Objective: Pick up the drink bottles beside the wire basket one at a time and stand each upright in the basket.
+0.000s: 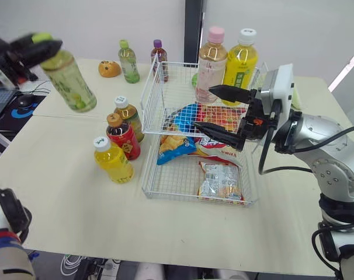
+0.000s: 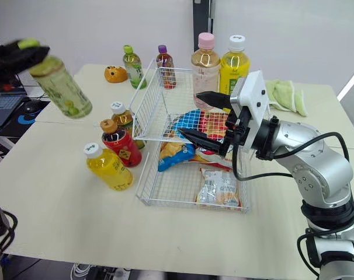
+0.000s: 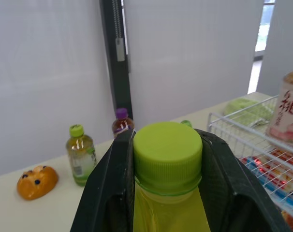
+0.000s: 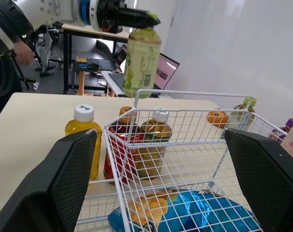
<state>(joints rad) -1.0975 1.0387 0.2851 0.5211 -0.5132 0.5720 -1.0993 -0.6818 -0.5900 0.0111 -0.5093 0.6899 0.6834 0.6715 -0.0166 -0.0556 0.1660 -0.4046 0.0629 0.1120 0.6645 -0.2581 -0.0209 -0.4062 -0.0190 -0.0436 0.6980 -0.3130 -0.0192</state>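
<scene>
Cream surface under a white wall, wire basket at centre. Left gripper is high at 10 o'clock from the basket, over the surface's left edge. Its fingers are clamped on the neck of the green tea bottle just below the lime cap, and the bottle hangs tilted, well clear of everything.

Right gripper hovers over the basket's 3 o'clock side, its fingers spread wide and holding nothing.

Three bottles stand tight together at 9 o'clock, just beside the basket wall: yellow bottle, red-label bottle, white-capped bottle.

Snack bags cover the basket floor from the middle to 6 o'clock; bare wire shows toward 11 o'clock. Pink-capped bottle and tall yellow bottle stand upright at the 1 o'clock rim; inside or just behind, cannot tell.

Small green bottle, purple-capped bottle and orange toy sit at 11 o'clock near the far edge. Green cloth lies at 2 o'clock. Open surface runs from 6 to 8 o'clock down to the near edge.
</scene>
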